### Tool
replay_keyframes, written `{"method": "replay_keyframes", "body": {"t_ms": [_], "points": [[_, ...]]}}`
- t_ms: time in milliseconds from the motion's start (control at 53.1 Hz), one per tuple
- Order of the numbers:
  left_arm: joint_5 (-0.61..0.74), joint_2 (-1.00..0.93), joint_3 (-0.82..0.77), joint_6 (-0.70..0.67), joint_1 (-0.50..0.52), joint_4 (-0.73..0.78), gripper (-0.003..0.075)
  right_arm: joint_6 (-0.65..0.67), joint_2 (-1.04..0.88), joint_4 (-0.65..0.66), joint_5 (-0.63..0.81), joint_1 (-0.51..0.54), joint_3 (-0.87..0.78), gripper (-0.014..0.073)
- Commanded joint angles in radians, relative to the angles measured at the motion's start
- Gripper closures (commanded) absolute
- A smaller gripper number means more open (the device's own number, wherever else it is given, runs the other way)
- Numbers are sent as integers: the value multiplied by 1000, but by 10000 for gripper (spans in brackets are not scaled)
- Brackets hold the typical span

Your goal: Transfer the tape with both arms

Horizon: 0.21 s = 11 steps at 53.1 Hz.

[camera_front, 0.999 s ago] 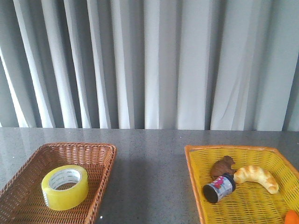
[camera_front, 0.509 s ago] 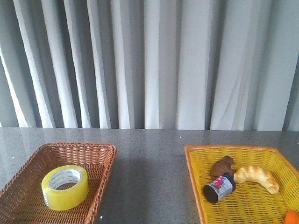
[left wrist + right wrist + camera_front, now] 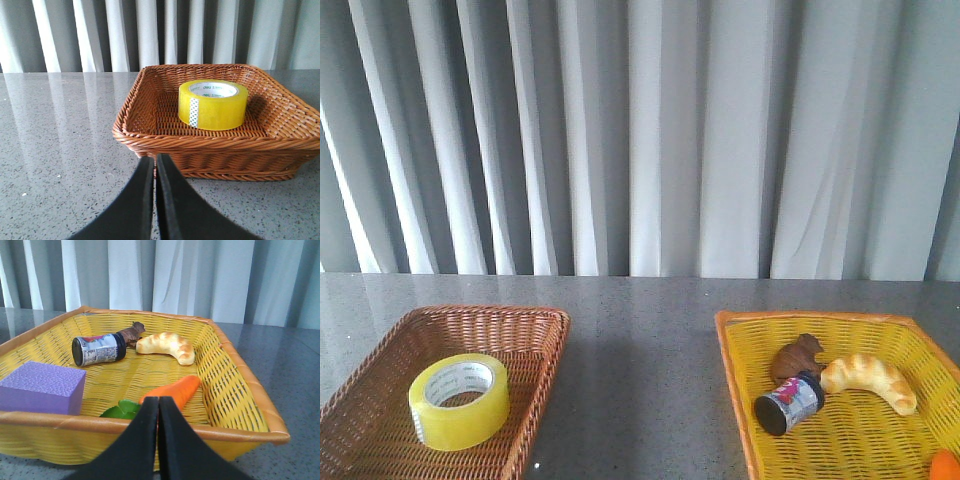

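Both grippers have their jaws pressed together, holding nothing. Beyond the left gripper, the tape lies flat inside a brown wicker basket. Ahead of the right gripper, a yellow basket holds a carrot.

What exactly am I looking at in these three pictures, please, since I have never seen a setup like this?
This is a two-armed robot at a grey table. The wide picture looks forward over the table; neither arm shows there. The other two come from cameras on the wrists, so the black wedges at the bottom are the left gripper and the right gripper, both shut and holding nothing. The brown basket holds the yellow tape, lying flat. The yellow basket holds a croissant, a small jar on its side, a brown lump, a carrot and a purple block.
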State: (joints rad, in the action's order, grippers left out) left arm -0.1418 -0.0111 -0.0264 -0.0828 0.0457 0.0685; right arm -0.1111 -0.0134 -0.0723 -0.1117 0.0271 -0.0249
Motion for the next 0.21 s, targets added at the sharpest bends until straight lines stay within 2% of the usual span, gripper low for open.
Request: {"method": "replay_keyframes", "body": {"t_ms": [0,188], "points": [[76,-17,28,-9,-9,-10,727,2,-13,4,70,5,-8,599],[76,-17,28,-9,-9,-10,727,2,-13,4,70,5,-8,599]]}}
